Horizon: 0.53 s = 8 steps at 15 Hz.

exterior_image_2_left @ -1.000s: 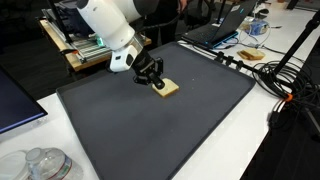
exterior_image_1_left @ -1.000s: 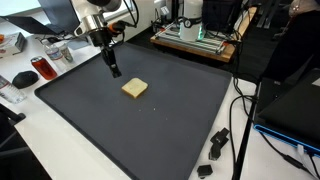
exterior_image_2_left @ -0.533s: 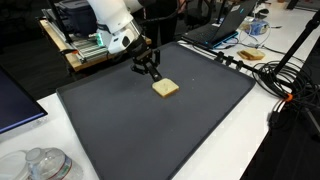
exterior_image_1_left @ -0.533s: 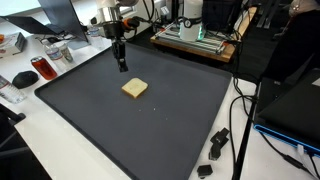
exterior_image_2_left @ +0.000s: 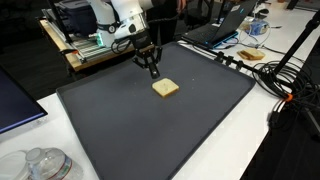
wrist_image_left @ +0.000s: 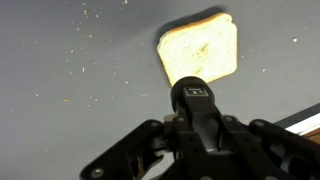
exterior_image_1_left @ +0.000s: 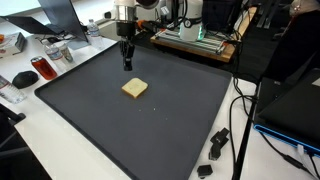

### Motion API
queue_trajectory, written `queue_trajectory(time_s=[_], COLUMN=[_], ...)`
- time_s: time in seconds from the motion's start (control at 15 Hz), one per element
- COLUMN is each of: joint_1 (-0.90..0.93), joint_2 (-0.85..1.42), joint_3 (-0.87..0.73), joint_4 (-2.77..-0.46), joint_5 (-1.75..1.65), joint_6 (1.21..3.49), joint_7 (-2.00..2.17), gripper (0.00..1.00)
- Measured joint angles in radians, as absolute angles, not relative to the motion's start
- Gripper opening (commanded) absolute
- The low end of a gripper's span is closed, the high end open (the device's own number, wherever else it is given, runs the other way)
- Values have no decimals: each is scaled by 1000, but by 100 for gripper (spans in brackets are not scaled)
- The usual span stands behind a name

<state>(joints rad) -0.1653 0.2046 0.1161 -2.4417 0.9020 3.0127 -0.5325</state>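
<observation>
A pale slice of bread lies flat on the dark mat. My gripper hangs a little above the mat, just beyond the slice and apart from it. It is shut on a black stick-like tool that points down. In the wrist view the tool sticks out from the gripper, with its labelled end just short of the bread. Crumbs speckle the mat around it.
A red can and a black mouse sit beside the mat's edge. Black clips lie near one corner. Cables, a laptop, plastic bottles and a machine on a wooden board ring the mat.
The gripper, still holding the black tool, has risen slightly and moved sideways above the mat. The bread has stayed put.
</observation>
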Motion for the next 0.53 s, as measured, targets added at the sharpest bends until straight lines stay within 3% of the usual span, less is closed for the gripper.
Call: queue_trajectory(time_s=[0.33, 0.53], joint_1=[-18, 114], joint_2=[203, 204], joint_3=[47, -76], joint_4=[-2527, -2564], joint_5=[702, 594], joint_6=[3147, 3171], joint_7=[-297, -190], gripper=[5, 5])
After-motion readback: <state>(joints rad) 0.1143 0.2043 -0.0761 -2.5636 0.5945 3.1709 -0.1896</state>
